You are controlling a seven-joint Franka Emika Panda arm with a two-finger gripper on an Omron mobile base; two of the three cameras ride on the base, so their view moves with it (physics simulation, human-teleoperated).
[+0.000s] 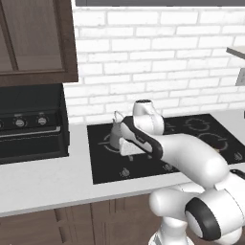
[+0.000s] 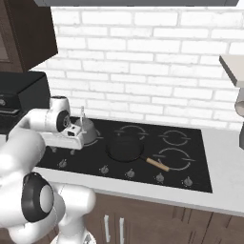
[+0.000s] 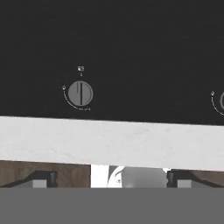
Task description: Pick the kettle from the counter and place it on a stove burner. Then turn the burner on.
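The grey kettle (image 1: 115,135) (image 2: 86,129) stands upright on the black cooktop's left rear stove burner (image 2: 98,138), its wire handle up. My gripper (image 3: 111,180) hangs just in front of the kettle (image 2: 70,138), pointing down at the cooktop's front edge, apart from the kettle. It is open, the fingertips (image 3: 43,179) spread wide with nothing between them. Below it in the hand view lie a round grey knob (image 3: 80,93) with its line upright and the pale counter (image 3: 109,142) strip. The arm hides part of the kettle in the left base view.
A dark pan (image 2: 125,145) with a wooden handle (image 2: 157,164) sits on the middle burner. Two more ring burners (image 2: 174,158) lie to the right. Several knobs (image 2: 129,174) line the cooktop front. A black appliance (image 1: 28,124) stands on the counter at left.
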